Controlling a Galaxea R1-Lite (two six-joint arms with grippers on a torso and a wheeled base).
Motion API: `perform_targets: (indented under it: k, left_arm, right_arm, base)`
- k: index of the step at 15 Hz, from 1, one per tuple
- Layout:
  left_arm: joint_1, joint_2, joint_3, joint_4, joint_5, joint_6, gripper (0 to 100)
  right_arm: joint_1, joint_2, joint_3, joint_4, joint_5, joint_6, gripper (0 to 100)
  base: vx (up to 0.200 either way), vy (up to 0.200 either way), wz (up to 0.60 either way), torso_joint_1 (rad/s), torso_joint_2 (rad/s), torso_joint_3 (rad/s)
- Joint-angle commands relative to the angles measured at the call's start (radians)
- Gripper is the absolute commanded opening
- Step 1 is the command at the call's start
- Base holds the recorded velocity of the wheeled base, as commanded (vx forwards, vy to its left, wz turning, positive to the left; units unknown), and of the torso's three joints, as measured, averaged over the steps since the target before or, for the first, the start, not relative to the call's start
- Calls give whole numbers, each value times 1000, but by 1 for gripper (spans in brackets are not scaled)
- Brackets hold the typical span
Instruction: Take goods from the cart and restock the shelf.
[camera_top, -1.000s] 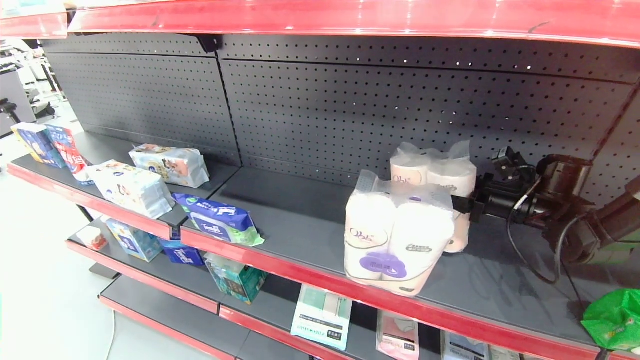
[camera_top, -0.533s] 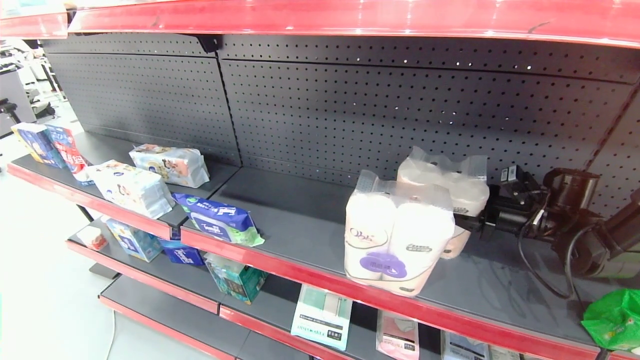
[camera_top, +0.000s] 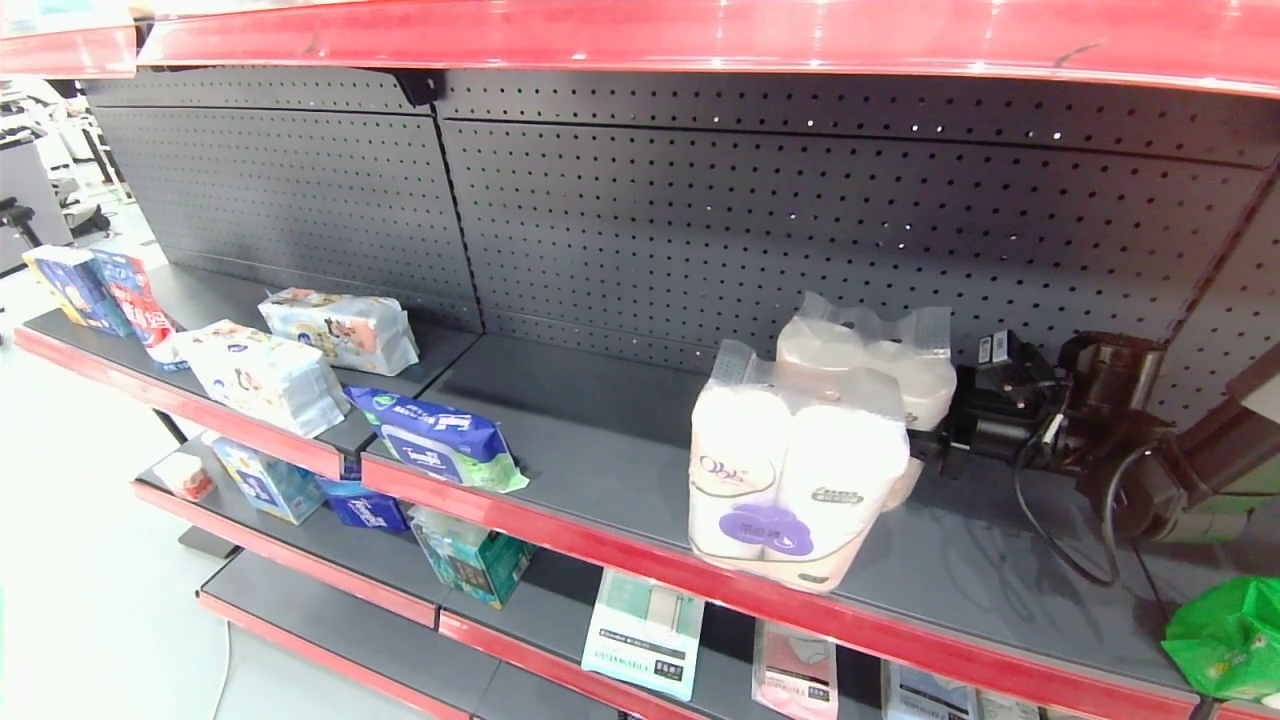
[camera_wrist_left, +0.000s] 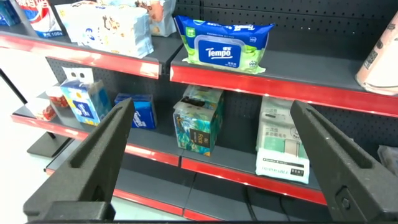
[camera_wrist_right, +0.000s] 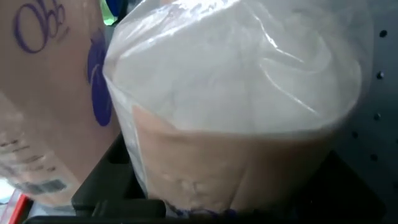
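The dark grey metal shelf board (camera_top: 600, 420) is showing a smooth, matt finish, and the black perforated metal back panel (camera_top: 700, 220) is looking equally dull. The red shelf edge strip (camera_top: 560, 535) is gleaming glossy. Thin clear plastic film is crinkling and shining around the front white paper toilet-roll pack (camera_top: 790, 480) and the rear white paper toilet-roll pack (camera_top: 895, 365). The green-and-white plastic wipes pouch (camera_top: 430, 435) is glinting smoothly.

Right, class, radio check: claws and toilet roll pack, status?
Right claw shut on rear roll pack, tilted. Left claw open, empty. Front roll pack close in front.
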Motion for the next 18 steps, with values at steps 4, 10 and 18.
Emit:
perform_targets:
  k: [4,10,18]
  left_arm:
    - [0,1,0,0,0,0,100]
    - [0,1,0,0,0,0,100]
    - [0,1,0,0,0,0,100]
  right_arm:
    - [48,16,-13,-2,-4,0,0]
    - [70,18,-6,-2,-72,0,0]
    - [59,16,-6,-3,-106,26,0]
  base:
    - [0,0,0,0,0,0]
    - [0,0,0,0,0,0]
    - [0,0,0,0,0,0]
